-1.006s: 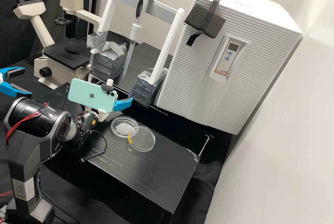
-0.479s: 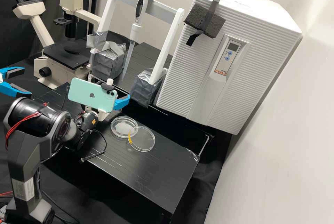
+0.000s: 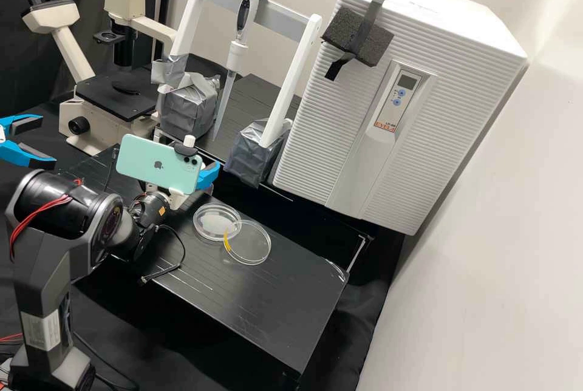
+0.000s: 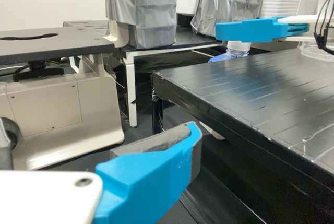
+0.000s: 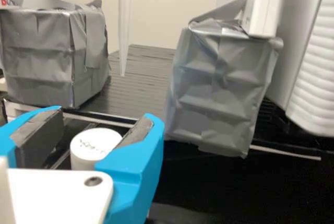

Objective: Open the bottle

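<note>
- Bottle (image 5: 95,148): its white cap sits between the fingers of the right gripper (image 5: 93,125), which are spread slightly wider than the cap.
- Left gripper (image 3: 46,142): fingers wide apart, well away from the bottle.

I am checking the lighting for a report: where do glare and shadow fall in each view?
High view: the white cabinet shadows the wall beside it; the black platform shows pale sheen. Left wrist view: same sheen, darkness underneath. Right wrist view: the bottle cap in the right gripper is well lit, the bench below dark.
</note>
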